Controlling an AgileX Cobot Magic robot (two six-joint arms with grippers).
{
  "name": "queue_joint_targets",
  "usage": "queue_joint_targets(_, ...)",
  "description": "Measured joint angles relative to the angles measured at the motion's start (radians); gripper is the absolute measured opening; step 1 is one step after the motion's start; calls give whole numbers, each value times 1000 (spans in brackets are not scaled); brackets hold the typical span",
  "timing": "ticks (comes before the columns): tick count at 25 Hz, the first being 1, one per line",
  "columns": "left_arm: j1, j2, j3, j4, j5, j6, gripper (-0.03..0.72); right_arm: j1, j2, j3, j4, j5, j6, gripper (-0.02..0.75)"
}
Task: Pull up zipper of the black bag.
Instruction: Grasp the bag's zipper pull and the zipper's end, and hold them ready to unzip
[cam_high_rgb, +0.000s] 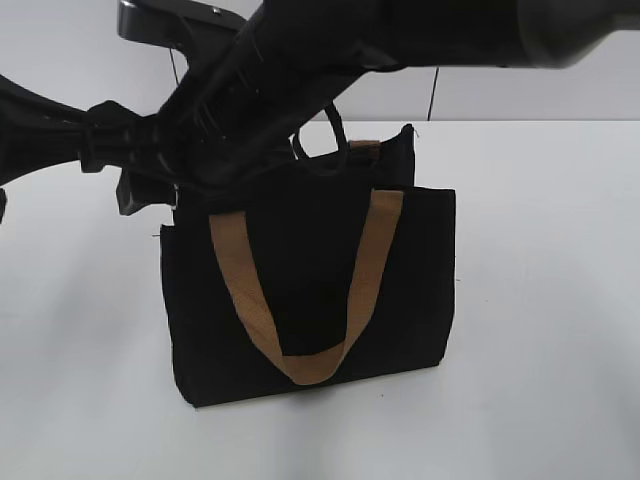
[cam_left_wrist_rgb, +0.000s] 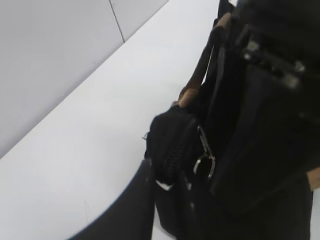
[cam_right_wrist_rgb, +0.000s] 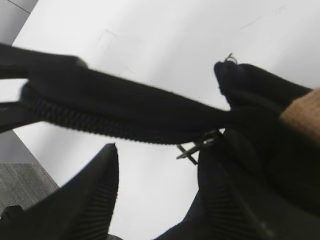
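My right gripper was spread beside the zipper; my left gripper clamped the bag.

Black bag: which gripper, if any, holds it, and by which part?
The left gripper seems to hold the black bag by its top corner. The right gripper has its jaws open around the zipper, holding nothing.

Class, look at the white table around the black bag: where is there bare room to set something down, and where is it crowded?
Bare table lies right of the black bag, in front of it, and at front left. It is crowded at the bag's upper left, where both arms meet over its top edge near the zipper.
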Motion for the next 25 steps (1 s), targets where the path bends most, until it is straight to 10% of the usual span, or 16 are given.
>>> queue_joint_targets(13, 0, -23, 0, 0, 38, 0, 22, 0, 14, 0, 9, -3, 31, 384)
queue_joint_targets(20, 0, -27, 0, 0, 30, 0, 21, 0, 14, 0, 9, -3, 32, 44)
queue_joint_targets(25, 0, -27, 0, 1, -14, 0, 20, 0, 14, 0, 8, 19, 34, 5)
